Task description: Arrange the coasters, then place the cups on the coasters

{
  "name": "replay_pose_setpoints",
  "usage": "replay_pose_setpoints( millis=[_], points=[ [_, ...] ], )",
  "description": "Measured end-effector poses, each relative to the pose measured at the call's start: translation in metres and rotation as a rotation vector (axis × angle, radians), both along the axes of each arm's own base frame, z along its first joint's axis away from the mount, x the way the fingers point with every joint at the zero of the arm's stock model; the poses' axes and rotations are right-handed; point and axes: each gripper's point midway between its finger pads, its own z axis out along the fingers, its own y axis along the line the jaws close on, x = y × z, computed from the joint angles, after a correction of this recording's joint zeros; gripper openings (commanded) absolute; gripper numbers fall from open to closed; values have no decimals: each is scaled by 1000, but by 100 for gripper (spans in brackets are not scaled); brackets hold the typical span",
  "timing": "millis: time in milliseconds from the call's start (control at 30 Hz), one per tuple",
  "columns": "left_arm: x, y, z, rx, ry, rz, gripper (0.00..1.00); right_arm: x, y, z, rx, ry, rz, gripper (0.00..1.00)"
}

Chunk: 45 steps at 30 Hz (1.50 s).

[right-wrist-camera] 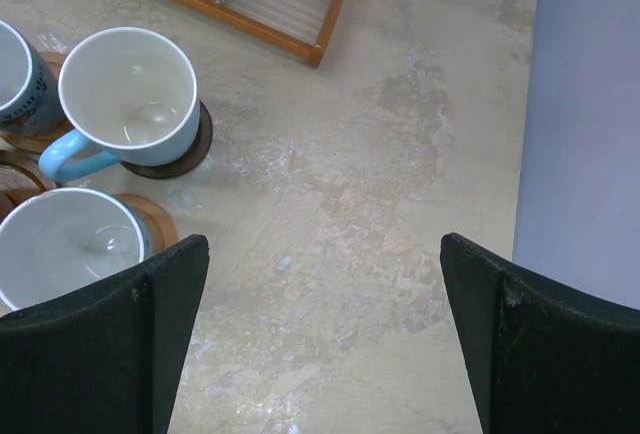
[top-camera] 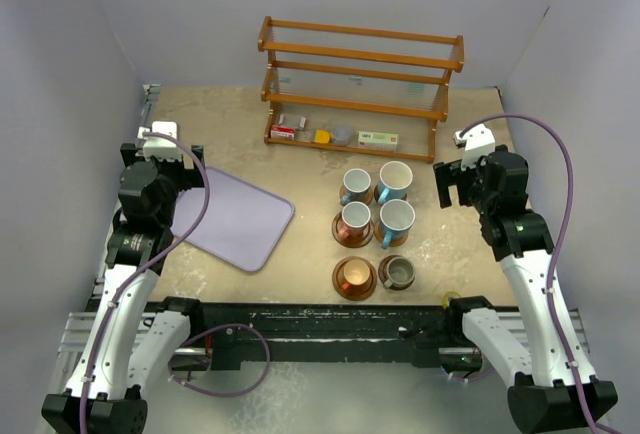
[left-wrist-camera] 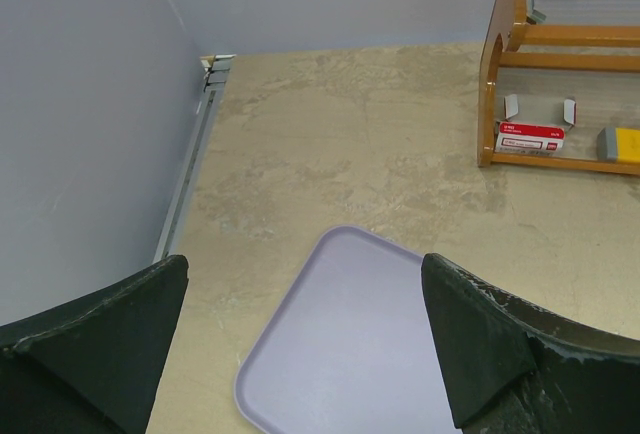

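Both arms are seen bent at the elbow and lifted clear of the table (top-camera: 300, 169). The left gripper (left-wrist-camera: 305, 264) is held above the 10 o'clock corner of the lavender tray (top-camera: 235, 219), tipped forward and down; its fingers are spread wide with nothing between them, so it's fully released. The right gripper (right-wrist-camera: 325, 244) is parked at about 3 o'clock from the cups (top-camera: 393, 181), aimed down at bare tabletop; it's likewise spread wide and nothing is gripped.

All six cups are found bunched at roughly 3 o'clock from the table's middle, laid out two wide and three deep; each one is sat on one of the coasters (right-wrist-camera: 192, 152). A greyish-blue cup and a pale blue one are in the back row; a copper one and a pale blue one are in the middle; a copper one at 9 o'clock and a grey-green one at 3 o'clock are in front. The two copper cups look to be on the bigger coasters, as far as can be made out.

The tabletop is beige and marbled, a bit scuffed; the tray is laid flat at 9 o'clock, turned at an angle. A wooden rack (top-camera: 360, 84) is stood at 12 o'clock by the back wall, with a few small boxes (top-camera: 285, 132) on its bottom shelf; the whole thing is boxed in on three sides by plain pale walls (top-camera: 60, 74).
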Motion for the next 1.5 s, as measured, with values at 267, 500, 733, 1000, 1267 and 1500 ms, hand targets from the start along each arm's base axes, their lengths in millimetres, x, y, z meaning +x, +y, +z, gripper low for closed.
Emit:
replay_pose_setpoints(
  millis=[267,500,733,1000,1267,1500],
  points=[
    [0,0,0,1,1,0,96,0,0,0,1,-2,1,100],
    [0,0,0,7,1,-5,96,0,0,0,0,-2,1,100],
    [0,0,0,9,2,-7,96,0,0,0,-2,-2,2,100],
    [0,-1,0,12,0,-16,96,0,0,1,-2,-3,3,100],
    [0,-2,0,12,1,-20,96,0,0,1,-1,-4,4,100],
    [0,-2,0,12,4,-21,96,0,0,1,-1,-4,5,100]
  ],
)
